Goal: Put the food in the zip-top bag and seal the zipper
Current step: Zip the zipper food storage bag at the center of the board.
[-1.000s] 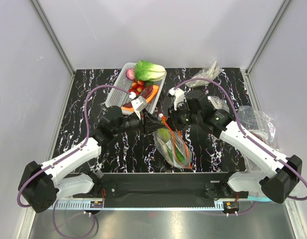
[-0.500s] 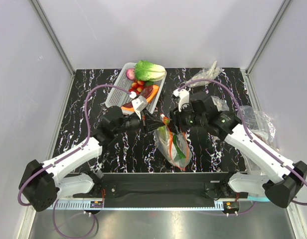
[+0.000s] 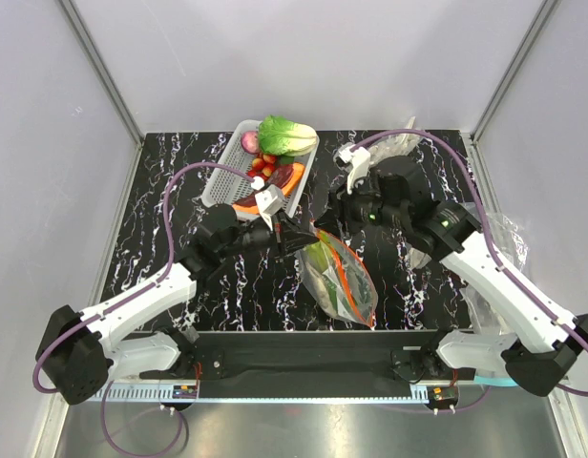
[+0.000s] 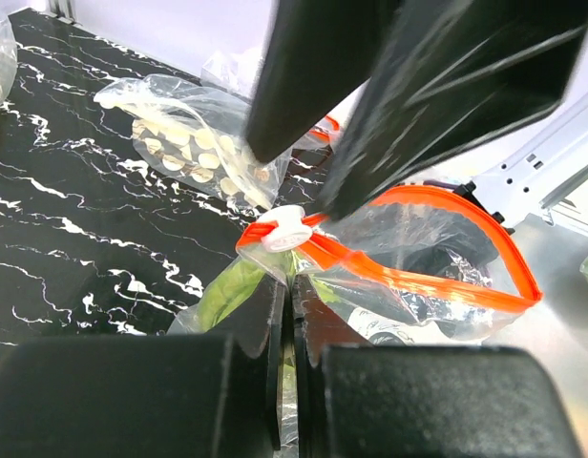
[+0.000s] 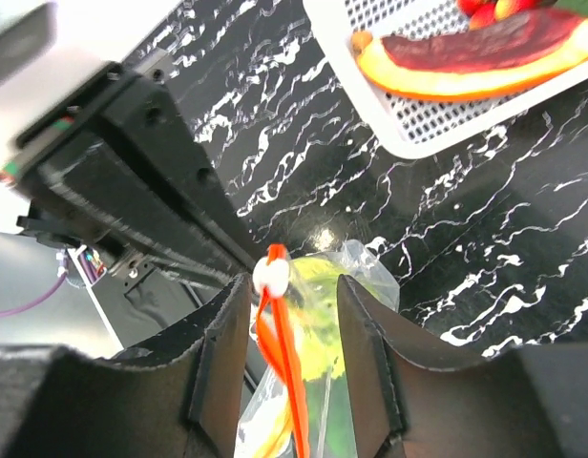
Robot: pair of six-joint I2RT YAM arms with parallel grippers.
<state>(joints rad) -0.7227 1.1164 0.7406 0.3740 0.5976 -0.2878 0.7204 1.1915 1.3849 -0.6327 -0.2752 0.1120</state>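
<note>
The zip-top bag [image 3: 340, 281] hangs tilted near the table's front middle, with green and pale food [image 3: 319, 260] inside. Its red-orange zipper [image 3: 356, 286] runs down the right side and ends in a white slider [image 4: 283, 232]. My left gripper [image 3: 300, 240] is shut on the clear plastic just below that slider, and its closed fingertips [image 4: 292, 286] pinch the film. My right gripper [image 5: 294, 286] is open, with one finger on each side of the slider [image 5: 271, 275] and zipper [image 5: 292, 377], not touching them. Green food [image 5: 346, 420] shows through the plastic.
A white basket [image 3: 220, 179] at the back holds a leafy cabbage [image 3: 286, 135], small red pieces and orange and purple slices. Wrinkly clear bags lie at the right edge [image 3: 493, 229] and the back right [image 3: 397, 143]. One of them holds pale round pieces [image 4: 194, 143].
My left gripper has closed on the bag below the slider. My right gripper has opened and drawn back a little. The bag's zipper edge has swung out to the right.
</note>
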